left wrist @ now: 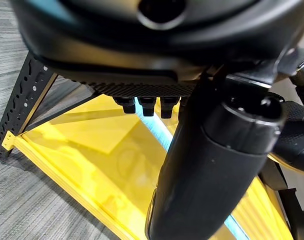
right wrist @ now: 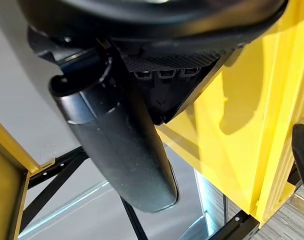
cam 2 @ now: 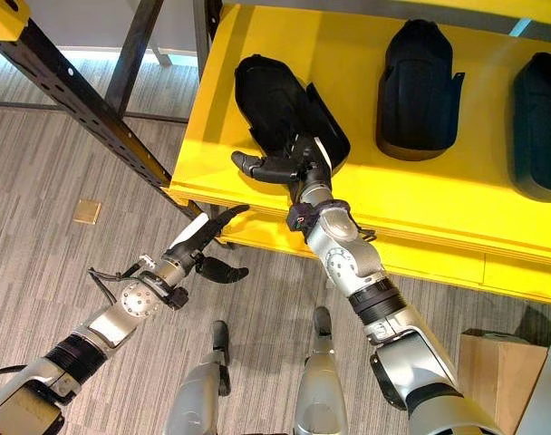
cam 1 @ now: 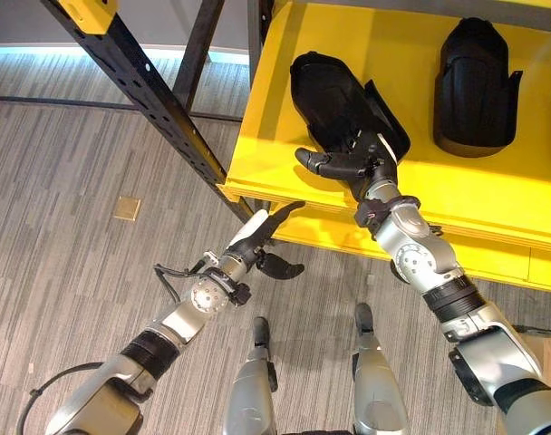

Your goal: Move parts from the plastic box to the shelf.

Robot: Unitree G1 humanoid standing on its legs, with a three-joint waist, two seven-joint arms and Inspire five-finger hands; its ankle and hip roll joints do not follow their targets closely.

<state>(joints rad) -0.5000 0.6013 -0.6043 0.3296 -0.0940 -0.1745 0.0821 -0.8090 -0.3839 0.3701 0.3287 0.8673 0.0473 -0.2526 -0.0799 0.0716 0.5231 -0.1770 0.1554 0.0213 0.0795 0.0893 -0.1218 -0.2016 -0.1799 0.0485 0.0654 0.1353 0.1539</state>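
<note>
A black moulded part (cam 1: 330, 95) lies on the yellow shelf (cam 1: 257, 154) near its left front corner. My right hand (cam 1: 348, 163) rests on the shelf against the part's near side, open, with straight fingers pointing forward and the thumb (right wrist: 117, 145) held straight. My left hand (cam 1: 260, 237) hovers just below the shelf's front edge, open and holding nothing, fingers stretched towards the shelf and thumb (left wrist: 212, 165) apart. A second black part (cam 1: 475, 86) stands further right on the shelf, and a third part (cam 2: 540, 122) is at the far right.
A black perforated rack upright (cam 1: 140, 77) slants down to the shelf's left corner. A lower yellow shelf (left wrist: 92, 150) sits beneath. A small brass plate (cam 1: 126, 208) is set in the grey plank floor. A cardboard box (cam 2: 479, 362) stands at the lower right.
</note>
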